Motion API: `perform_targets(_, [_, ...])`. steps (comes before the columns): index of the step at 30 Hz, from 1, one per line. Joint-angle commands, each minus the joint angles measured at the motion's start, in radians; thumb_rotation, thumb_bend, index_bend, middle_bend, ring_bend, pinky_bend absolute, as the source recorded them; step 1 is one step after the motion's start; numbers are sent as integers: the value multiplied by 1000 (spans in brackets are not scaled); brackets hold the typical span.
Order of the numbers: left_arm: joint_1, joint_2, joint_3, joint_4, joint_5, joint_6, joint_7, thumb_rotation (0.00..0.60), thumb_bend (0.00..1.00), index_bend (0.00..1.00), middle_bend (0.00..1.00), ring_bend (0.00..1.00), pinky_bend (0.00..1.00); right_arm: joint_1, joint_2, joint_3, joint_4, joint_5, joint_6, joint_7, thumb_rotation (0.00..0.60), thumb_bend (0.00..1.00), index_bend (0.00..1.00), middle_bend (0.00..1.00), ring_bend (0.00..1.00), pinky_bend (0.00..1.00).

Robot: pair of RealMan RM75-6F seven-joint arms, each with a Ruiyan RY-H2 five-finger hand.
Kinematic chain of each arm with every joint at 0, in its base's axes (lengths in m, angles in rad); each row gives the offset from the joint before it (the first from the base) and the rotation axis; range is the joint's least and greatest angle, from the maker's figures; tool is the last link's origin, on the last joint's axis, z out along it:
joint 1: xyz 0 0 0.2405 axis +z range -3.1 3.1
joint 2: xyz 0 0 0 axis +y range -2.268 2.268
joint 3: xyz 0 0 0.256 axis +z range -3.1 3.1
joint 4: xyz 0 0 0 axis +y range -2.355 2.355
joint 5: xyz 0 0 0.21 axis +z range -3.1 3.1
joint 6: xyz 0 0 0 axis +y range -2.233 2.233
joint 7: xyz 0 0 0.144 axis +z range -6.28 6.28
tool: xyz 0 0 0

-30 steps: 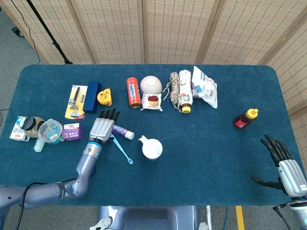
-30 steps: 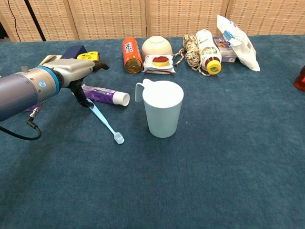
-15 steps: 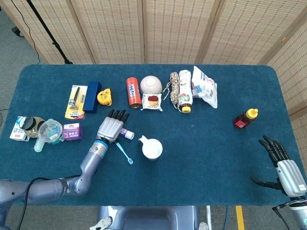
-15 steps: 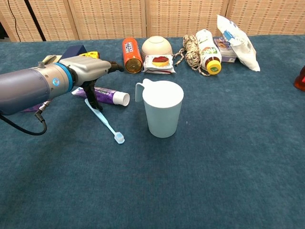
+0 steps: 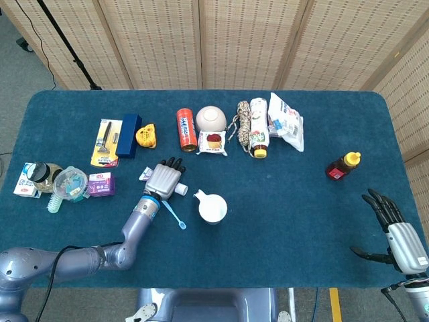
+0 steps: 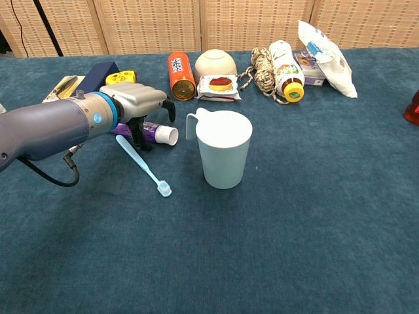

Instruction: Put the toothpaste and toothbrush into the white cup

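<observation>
The purple-and-white toothpaste tube [image 6: 160, 133] lies on the blue cloth, its white cap [image 5: 181, 190] pointing toward the white cup [image 5: 212, 208] [image 6: 224, 149]. My left hand [image 5: 164, 180] [image 6: 139, 104] hovers right over the tube, fingers bent down on its far side and thumb on the near side; the tube still lies flat. The light blue toothbrush [image 5: 173, 211] [image 6: 144, 165] lies just in front of the hand, bristles toward me. My right hand [image 5: 395, 233] hovers open above the table's near right corner, holding nothing.
Along the back stand an orange can [image 5: 186, 129], a bowl [image 5: 210, 118], a snack pack [image 5: 213, 142], rope [image 5: 242, 124], a yellow-capped bottle [image 5: 259, 136] and a white bag [image 5: 286, 123]. A honey bottle [image 5: 343, 166] is at right. A razor pack [image 5: 106, 142] and blue box [image 5: 129, 135] sit left.
My left hand has slid right along the toothpaste toward its cap and its fingers have bent downward around the tube. Toothbrush, cup and right hand have stayed put.
</observation>
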Motion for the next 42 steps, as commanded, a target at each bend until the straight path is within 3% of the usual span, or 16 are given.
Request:
perform_targets(1, [2, -7, 7, 8, 21, 17, -13, 600, 332, 514, 370, 320, 423, 1, -1, 0, 1, -1, -1, 2, 600, 0, 0, 0, 0, 0])
perform_targets(3, [3, -8, 14, 8, 26, 22, -8, 600, 372, 596, 443, 400, 475, 1, -1, -2, 1, -3, -2, 3, 600, 0, 0, 0, 0, 0])
perform_targets(6, [3, -8, 26, 5, 17, 38, 19, 600, 413, 639, 478, 449, 508, 1, 0, -4, -2, -8, 0, 6, 600, 0, 0, 0, 0, 0])
perform_targets(14, [30, 43, 13, -59, 63, 77, -38, 600, 431, 656, 491, 463, 533, 1, 0, -5, -4, -11, 1, 8, 600, 0, 0, 0, 0, 0])
perform_targets(31, [207, 294, -64, -270, 396, 165, -608, 600, 430, 661, 493, 443, 533, 4, -6, -12, -13, -22, -4, -16, 600, 0, 0, 0, 0, 0])
perform_targets(42, [267, 448, -75, -451, 513, 188, -752, 600, 431, 678, 505, 457, 533, 5, -10, -13, -20, -19, -8, -34, 600, 0, 0, 0, 0, 0])
